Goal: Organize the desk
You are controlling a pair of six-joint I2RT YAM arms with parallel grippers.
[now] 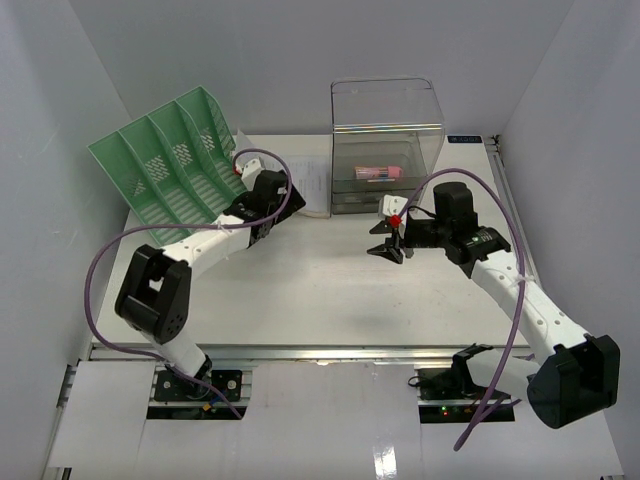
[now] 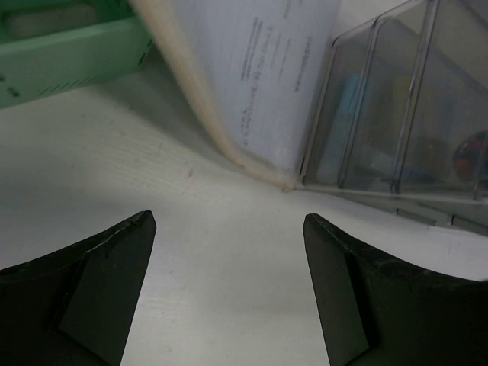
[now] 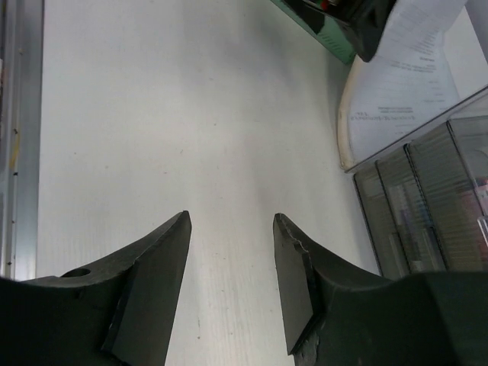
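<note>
The desk [image 1: 330, 290] is a white tabletop with a metal rail [image 1: 330, 352] along its front edge. My left gripper [image 1: 280, 205] is open and empty, low over the desk at the back left. It faces a curled stack of printed papers [image 1: 310, 185], which shows close ahead in the left wrist view [image 2: 267, 76], where the gripper [image 2: 229, 217] holds nothing. My right gripper [image 1: 375, 240] is open and empty above the middle of the desk, pointing left. In the right wrist view [image 3: 232, 215] only bare desk lies between its jaws.
A green file tray [image 1: 165, 160] leans tilted at the back left. A clear plastic drawer box [image 1: 388, 150] with a pink item [image 1: 378, 172] inside stands at the back centre, next to the papers. Pale walls enclose the desk.
</note>
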